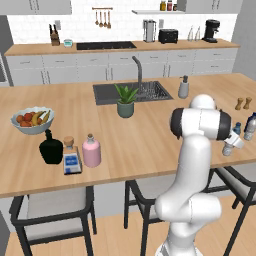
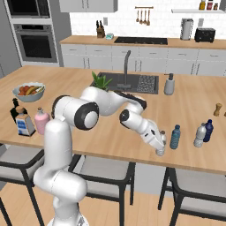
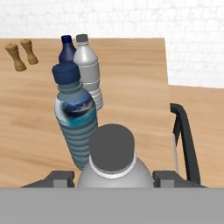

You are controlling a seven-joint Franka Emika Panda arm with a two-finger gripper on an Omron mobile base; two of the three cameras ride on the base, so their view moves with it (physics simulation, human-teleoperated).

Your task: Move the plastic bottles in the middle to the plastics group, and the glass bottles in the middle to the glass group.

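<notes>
- The gripper (image 2: 160, 142) is low over the counter's (image 2: 110, 137) near edge, on the robot's right, and straddles a clear bottle (image 2: 160, 147) with a grey cap.
- In the hand view that clear bottle (image 3: 113, 164) sits between the two fingertips (image 3: 59, 178), one on each side of its shoulders. I cannot tell whether the pads press on it or stand just free, so grip or release is unsure.
- In the left base view the gripper (image 1: 233, 142) is partly behind the arm's elbow, with the clear bottle (image 1: 228, 148) just under it.
- The clear bottle stands upright on the counter.
- Just beyond it is the teal bottle (image 3: 75, 120), upright, with a dark blue cap, very near the held-or-freed bottle; in the right base view the teal bottle (image 2: 175, 137) stands just beside the gripper.
- Farther on stand a grey bottle (image 3: 89, 72) and a dark blue bottle (image 3: 66, 49), close together; in the right base view they are at the counter's right end, grey bottle (image 2: 200, 135) and dark blue bottle (image 2: 208, 130).
- Two brown shakers (image 3: 21, 54) stand farther back on the counter, apart from the bottles.
- Far on the other end are the pink bottle (image 1: 91, 151), touching or just beside a square bottle (image 1: 71, 157) with a blue label, and a black flask (image 1: 51, 148) beside that.
- A fruit bowl (image 1: 32, 120) stands behind that group.
- A potted plant (image 1: 125, 100) stands by the sink (image 1: 131, 92), mid-counter.
- A black chair (image 3: 186, 142) frame shows past the counter edge, beside the gripper.
</notes>
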